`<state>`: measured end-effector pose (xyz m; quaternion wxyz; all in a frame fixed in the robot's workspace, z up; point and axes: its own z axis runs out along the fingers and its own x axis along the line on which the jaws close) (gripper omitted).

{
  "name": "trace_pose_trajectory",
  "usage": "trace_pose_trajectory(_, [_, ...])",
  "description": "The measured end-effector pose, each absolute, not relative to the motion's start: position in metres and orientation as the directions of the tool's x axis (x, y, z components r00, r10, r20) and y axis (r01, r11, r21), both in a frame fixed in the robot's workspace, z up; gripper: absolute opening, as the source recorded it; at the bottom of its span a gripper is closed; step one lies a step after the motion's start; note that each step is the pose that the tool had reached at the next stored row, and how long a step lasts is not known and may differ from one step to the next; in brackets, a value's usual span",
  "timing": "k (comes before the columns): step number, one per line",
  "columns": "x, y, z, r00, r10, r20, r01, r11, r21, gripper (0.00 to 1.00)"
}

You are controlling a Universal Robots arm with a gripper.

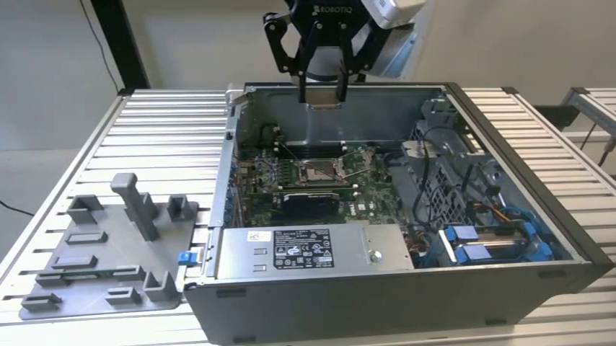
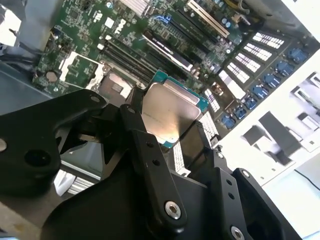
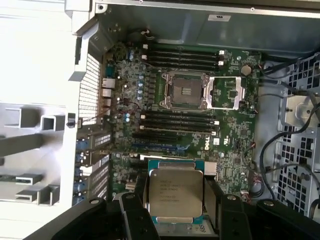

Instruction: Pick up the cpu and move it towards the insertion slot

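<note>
cpu (image 3: 176, 194) sits pinched inside the claw (image 1: 322, 95).

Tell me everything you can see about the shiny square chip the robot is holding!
The cpu is a small flat square with a silvery metal lid, faint print on top and a thin green edge around it. It looks clean and whole. The gripper is shut on it, its black fingers pressing two opposite sides; nothing else touches it. It hangs in the air above the open computer case, over the green motherboard and apart from the insertion slot.
</note>
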<state>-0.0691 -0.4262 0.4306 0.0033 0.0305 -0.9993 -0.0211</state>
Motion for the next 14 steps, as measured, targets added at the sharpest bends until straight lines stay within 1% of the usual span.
trace_pose_trajectory(14, [-0.072, -0.403, 0.427, -0.999, -0.053, 0.005, -0.053, 0.998, 0.042, 0.0])
